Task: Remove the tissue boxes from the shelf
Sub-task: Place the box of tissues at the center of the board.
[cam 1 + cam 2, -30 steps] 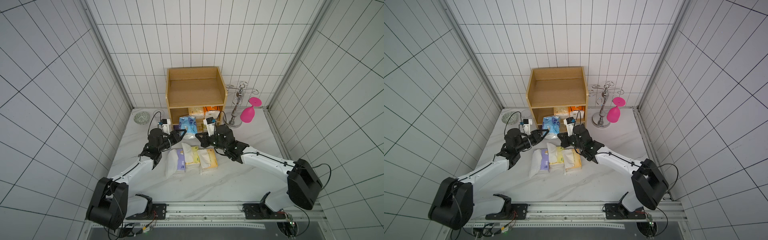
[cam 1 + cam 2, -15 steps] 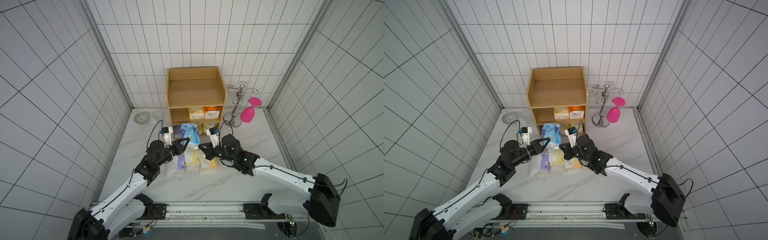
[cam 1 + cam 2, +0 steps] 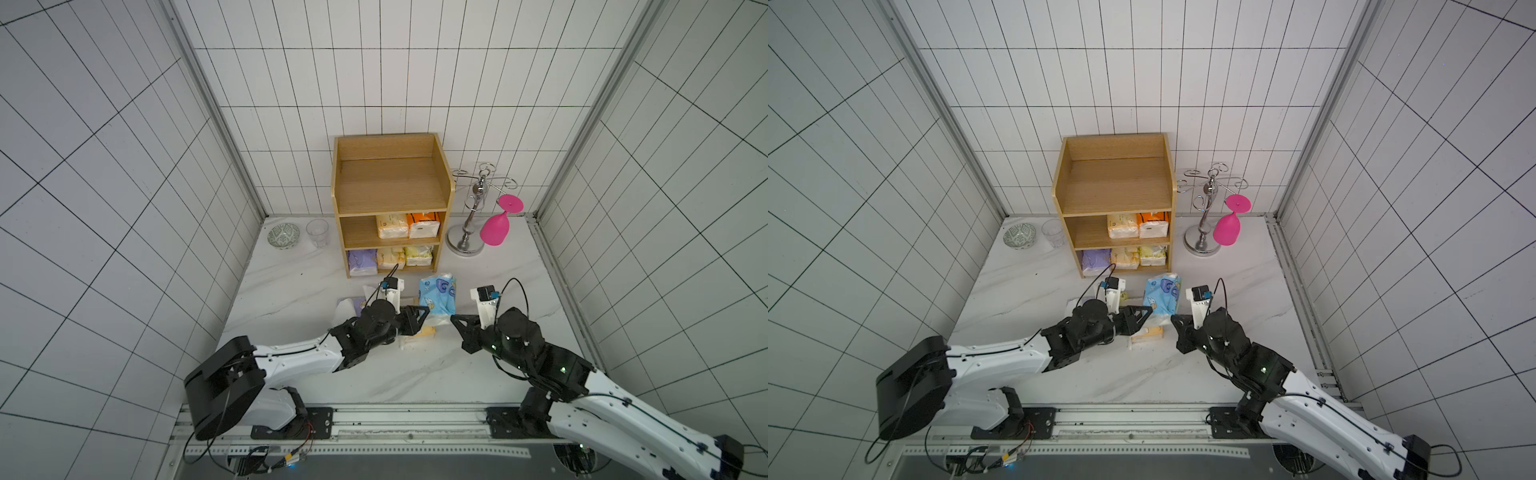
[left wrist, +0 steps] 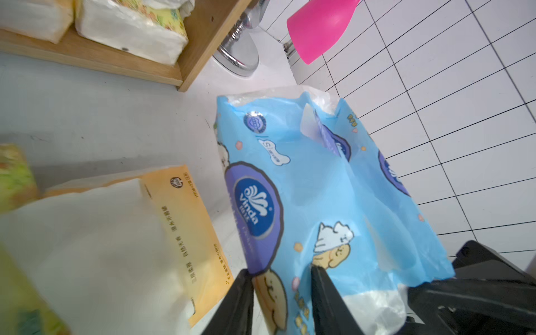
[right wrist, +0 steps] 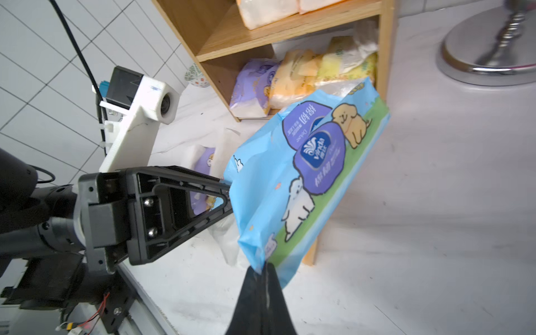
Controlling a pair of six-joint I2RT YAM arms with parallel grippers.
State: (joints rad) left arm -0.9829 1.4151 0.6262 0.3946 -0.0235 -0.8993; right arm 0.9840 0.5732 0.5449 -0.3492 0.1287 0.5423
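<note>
Desk: white marble with walls on three sides. There are wide bare stretches along the left arm's side and between the cup stand and the right arm.
Shelf: stands against the back wall. The top tier is bare inside its raised sides, and the open front faces the arms.
Cup stand: its base sits just beside the shelf's side panel but apart from it.
Left gripper: jaws pinch the near end of the blue pack, with the wrapper bunched between them in the wrist view.
Right gripper: jaws are pressed together on the blue pack's lower corner.
Blue pack: out of the shelf and held tilted between both grippers, in front of the bottom tier. Its far edge is clear of the shelf's front edge.
Middle tier: pale orange pack and bright orange pack touch each other, with open room beside them.
Bottom tier: purple pack, second pale orange pack and yellow pack fill the width.
Loose on desk: third pale orange pack lies just beside the blue pack with white tissue sticking out. Second purple pack lies beyond the left gripper.
Pink glass: hangs upside down from the cup stand.
Bowl, clear glass: at the back edge, beside the shelf.
</note>
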